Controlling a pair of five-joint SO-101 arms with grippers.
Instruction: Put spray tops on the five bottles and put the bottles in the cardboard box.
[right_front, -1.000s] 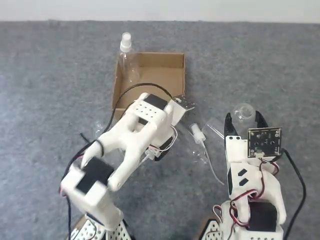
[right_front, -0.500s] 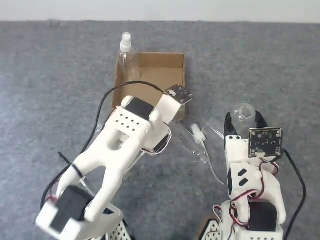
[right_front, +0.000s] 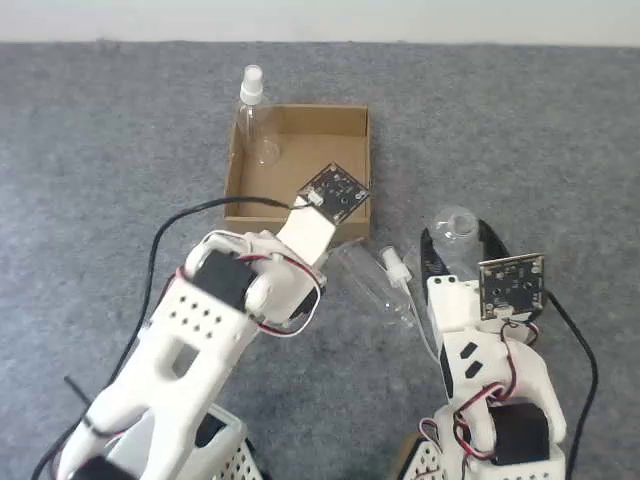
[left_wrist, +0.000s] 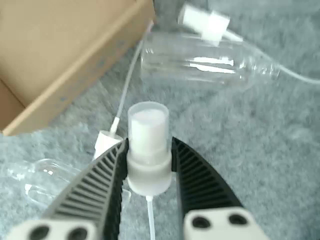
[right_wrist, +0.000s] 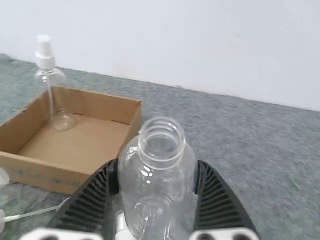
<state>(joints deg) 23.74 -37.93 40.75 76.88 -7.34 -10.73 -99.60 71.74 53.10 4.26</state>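
My left gripper (left_wrist: 148, 150) is shut on a white spray top (left_wrist: 147, 125) with its thin tube hanging below, held above the carpet near the cardboard box (left_wrist: 60, 55). The left arm's wrist (right_front: 335, 192) hovers over the near right corner of the box (right_front: 300, 160). My right gripper (right_wrist: 156, 172) is shut on an upright clear bottle (right_wrist: 160, 150) with an open neck, which stands to the right of the box as a bottle (right_front: 455, 225) between the right gripper's (right_front: 458, 240) fingers. A capped bottle (right_front: 252, 100) stands in the box's far left corner.
A clear bottle (right_front: 375, 285) lies on the carpet between the arms, with a loose spray top (right_front: 397, 268) and its tube beside it. In the left wrist view another loose spray top (left_wrist: 107, 142) and a lying bottle (left_wrist: 30, 172) rest near the box's edge.
The left arm has risen, its wrist now over the box's near right corner. The right gripper has shifted slightly left with the bottle.
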